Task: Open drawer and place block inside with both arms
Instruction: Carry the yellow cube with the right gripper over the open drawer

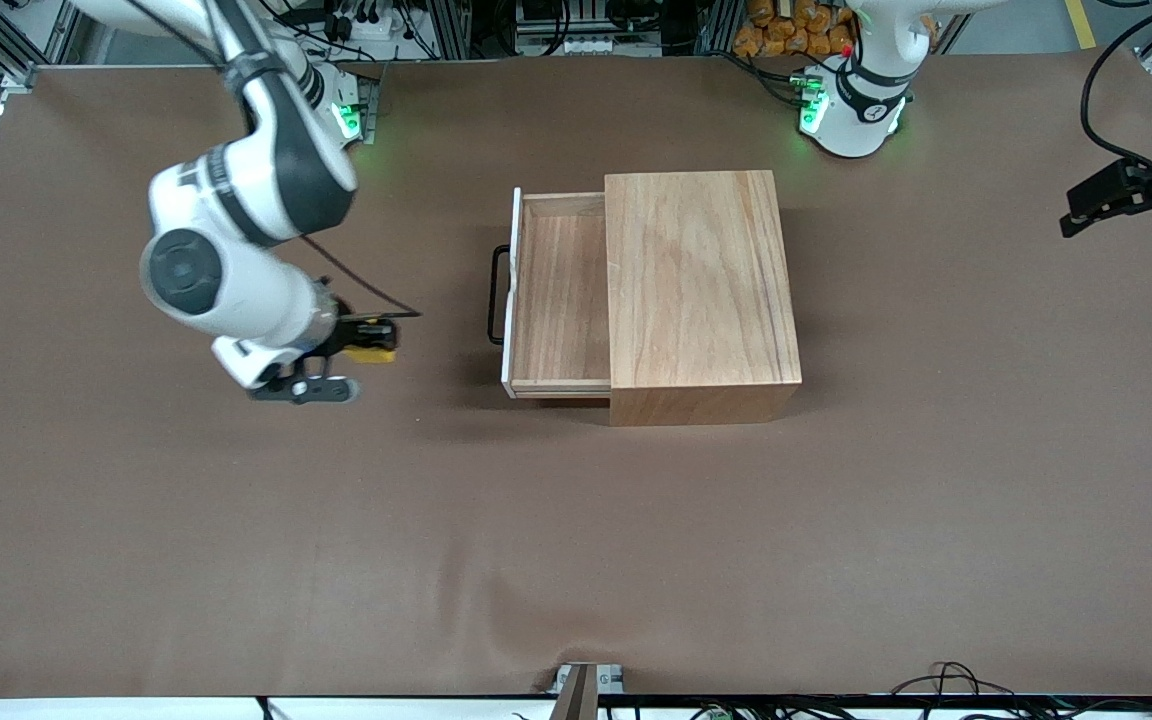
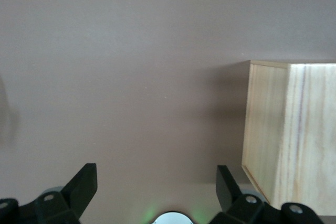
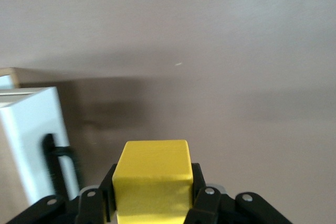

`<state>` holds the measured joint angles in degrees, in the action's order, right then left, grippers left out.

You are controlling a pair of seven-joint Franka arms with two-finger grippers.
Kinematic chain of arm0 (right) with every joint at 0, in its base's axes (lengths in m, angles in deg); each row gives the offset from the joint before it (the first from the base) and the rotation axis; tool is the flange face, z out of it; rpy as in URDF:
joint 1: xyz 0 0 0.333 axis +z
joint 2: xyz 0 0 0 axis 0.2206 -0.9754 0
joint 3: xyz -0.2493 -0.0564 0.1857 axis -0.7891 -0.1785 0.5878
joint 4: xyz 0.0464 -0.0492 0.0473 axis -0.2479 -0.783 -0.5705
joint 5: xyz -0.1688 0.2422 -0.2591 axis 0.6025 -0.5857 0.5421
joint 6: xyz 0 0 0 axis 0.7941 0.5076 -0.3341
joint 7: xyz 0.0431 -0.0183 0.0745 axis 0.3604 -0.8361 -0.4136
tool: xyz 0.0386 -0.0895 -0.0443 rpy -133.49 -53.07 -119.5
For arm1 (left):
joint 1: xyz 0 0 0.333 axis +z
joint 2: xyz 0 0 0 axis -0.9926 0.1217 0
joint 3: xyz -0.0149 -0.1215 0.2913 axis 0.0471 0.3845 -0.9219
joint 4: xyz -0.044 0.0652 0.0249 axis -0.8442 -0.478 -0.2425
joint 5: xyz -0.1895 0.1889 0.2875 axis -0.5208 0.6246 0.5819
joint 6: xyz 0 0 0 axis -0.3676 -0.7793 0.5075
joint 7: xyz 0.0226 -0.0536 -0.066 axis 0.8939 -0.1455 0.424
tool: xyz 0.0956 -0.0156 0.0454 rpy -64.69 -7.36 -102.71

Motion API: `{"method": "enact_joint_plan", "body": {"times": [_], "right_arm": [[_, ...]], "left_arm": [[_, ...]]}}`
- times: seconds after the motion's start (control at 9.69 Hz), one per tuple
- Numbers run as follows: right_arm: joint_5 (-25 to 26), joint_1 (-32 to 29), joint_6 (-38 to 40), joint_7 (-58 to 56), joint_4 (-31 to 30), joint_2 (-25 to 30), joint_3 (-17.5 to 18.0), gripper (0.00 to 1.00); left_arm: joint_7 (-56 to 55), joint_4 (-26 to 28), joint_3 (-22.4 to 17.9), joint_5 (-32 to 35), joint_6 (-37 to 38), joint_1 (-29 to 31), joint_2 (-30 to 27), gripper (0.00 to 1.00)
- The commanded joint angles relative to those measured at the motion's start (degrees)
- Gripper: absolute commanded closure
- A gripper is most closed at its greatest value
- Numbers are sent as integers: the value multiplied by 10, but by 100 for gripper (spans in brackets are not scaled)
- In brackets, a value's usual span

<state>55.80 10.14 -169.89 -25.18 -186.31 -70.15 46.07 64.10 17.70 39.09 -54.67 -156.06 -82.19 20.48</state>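
My right gripper (image 1: 361, 345) hangs over the smooth brown counter (image 1: 576, 560) toward my right arm's end, its jaws clamped tight on the block (image 1: 373, 352), a small bright-yellow cube with crisp edges at the bottom centre of the right wrist view (image 3: 153, 179). Just beside it toward the cabinet, the black U-shaped wire handle (image 1: 498, 295) sticks out from the thin white front panel of the drawer (image 1: 556, 300), a shallow tray of pale grained wood pulled well out. The boxy light-wood cabinet (image 1: 701, 290) sits mid-counter, grain running along its flat top. My left gripper (image 1: 1126, 205) waits over the counter at my left arm's end, jaws spread wide, holding nothing.
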Motion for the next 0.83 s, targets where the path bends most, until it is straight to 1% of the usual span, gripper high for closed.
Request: {"method": "enact_joint_plan", "body": {"times": [0.0, 0.1, 0.41, 0.52, 0.72], "right_arm": [[-15, 64, -49, 82, 0, -2, -8, 100], [-15, 85, -80, 95, 0, -6, -8, 100], [-15, 128, -116, 97, 4, -13, -8, 100], [-16, 140, -124, 97, 13, -27, -8, 100], [-16, 167, -125, 97, 45, -74, -8, 100]], "left_arm": [[2, -2, -2, 12, -11, 0, 7, 0], [0, 1, -2, 8, -20, -1, 7, 0], [4, -2, -3, 7, -19, -4, 7, 0], [7, -2, -2, 7, -19, -4, 8, 0], [11, -5, -2, 7, -19, -3, 10, 0]]}}
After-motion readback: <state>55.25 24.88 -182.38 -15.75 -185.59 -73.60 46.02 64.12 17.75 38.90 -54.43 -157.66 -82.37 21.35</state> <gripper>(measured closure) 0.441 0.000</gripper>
